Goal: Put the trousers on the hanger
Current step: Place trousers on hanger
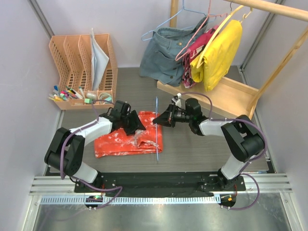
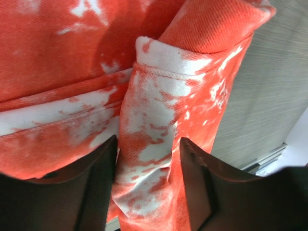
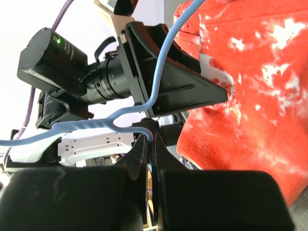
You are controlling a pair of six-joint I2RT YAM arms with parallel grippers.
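Observation:
The red-orange trousers (image 1: 120,142) with white splotches lie flat on the table between the arms. My left gripper (image 1: 137,127) is over their upper right part. In the left wrist view its jaws (image 2: 148,163) are partly closed on a raised fold of the trousers (image 2: 159,110) that fills the gap. My right gripper (image 1: 161,119) is shut on the thin light-blue hanger (image 1: 157,139), which stands on edge along the trousers' right side. In the right wrist view the hanger wire (image 3: 159,62) runs into the closed jaws (image 3: 151,144), with the trousers (image 3: 260,86) beyond.
A peach file organiser (image 1: 82,62) with pens (image 1: 70,94) stands at the back left. A wooden rack (image 1: 226,94) at the back right carries a grey-blue denim garment (image 1: 166,53), a dark pink garment (image 1: 197,45) and a yellow garment (image 1: 219,50) on hangers.

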